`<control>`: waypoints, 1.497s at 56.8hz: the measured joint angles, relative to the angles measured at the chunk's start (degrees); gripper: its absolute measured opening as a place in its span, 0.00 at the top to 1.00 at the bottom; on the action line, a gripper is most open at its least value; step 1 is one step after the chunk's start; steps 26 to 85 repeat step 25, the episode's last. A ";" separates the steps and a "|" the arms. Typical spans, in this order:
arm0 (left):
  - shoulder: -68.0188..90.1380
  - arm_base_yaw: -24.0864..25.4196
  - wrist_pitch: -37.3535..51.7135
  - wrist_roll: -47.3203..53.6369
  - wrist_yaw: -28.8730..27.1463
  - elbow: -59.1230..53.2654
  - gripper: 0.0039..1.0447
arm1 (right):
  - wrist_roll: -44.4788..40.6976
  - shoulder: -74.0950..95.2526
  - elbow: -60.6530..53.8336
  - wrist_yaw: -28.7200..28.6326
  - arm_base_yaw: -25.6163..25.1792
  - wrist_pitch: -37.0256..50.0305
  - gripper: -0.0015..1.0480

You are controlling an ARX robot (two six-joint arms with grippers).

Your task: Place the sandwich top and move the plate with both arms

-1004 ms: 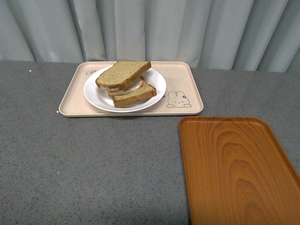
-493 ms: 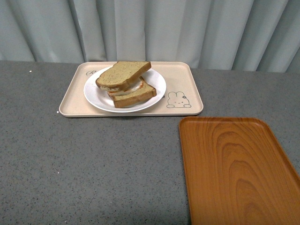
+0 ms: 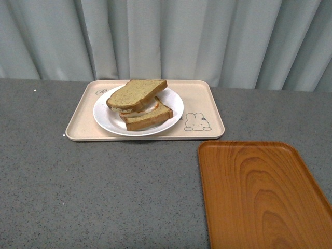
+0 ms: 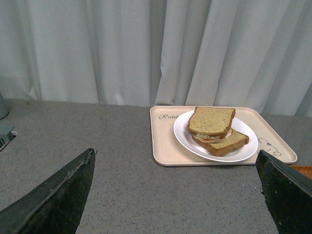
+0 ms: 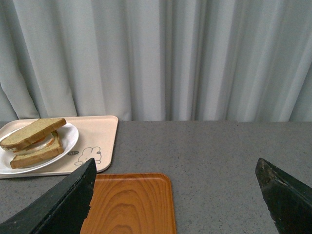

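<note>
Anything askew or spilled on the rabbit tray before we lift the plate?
The sandwich top sits skewed and tilted on the lower slice, overhanging it to the left. Nothing spilled; the plate lies flat inside the beige tray.

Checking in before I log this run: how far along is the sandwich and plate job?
Done: the sandwich top lies on the stack on the plate. In hand: nothing; the left gripper and right gripper are both open and hold nothing. Left: moving the plate, which sits on the rabbit tray; the wooden tray holds nothing.

Bare gray table [image 3: 104, 197] lies before the beige tray [image 3: 207, 98]; the orange tray [image 3: 259, 197] seemingly blocks the right side.
</note>
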 joint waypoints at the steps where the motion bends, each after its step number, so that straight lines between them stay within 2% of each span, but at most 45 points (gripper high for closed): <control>1: 0.00 0.00 0.00 0.00 0.02 0.00 0.06 | 0.00 0.00 0.00 0.02 0.00 0.00 0.09; 85: 0.00 0.00 0.00 0.02 0.02 0.00 0.06 | 0.00 0.00 0.00 0.02 0.00 0.00 0.09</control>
